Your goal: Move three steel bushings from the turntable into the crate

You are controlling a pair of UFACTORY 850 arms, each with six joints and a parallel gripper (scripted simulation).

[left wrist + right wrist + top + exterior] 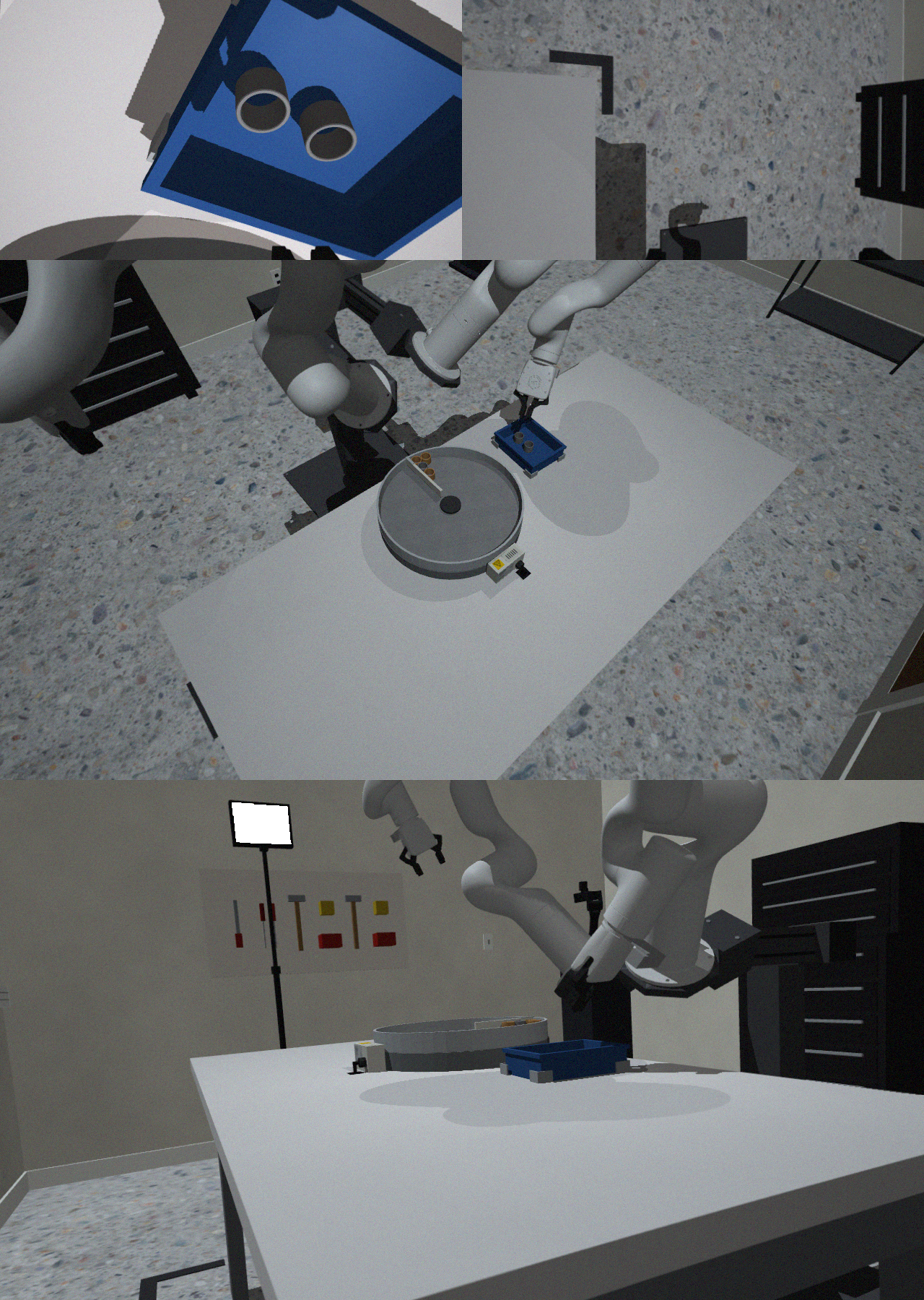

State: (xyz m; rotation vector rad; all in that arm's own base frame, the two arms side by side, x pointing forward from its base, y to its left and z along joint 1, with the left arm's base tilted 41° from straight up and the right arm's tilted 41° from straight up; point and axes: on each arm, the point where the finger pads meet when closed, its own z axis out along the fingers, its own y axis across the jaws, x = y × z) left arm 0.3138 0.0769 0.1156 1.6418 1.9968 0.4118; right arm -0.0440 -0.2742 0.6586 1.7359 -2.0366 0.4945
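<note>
Two steel bushings (518, 436) (263, 105) stand upright and apart inside the blue crate (513, 456) (581, 1064) (216, 208). The crate sits level between its corner guides (530, 472) (541, 1076). On the turntable (471, 544) (452, 1041), several orange bushings (425, 458) and a dark grey one (423, 466) cluster by the pale fence (424, 477). My left gripper (520, 421) (578, 1002) (300, 253) is nearly shut on nothing, above the crate's far side in the top view. My right gripper (430, 867) (762, 254) is wide open and empty, high up and away from the turntable.
A control box (505, 563) (371, 1056) sits against the turntable's outer wall. The turntable stands close beside the crate on the white table (362, 661) (419, 1168). A black drawer cabinet (129, 357) (833, 1006) stands beyond the table.
</note>
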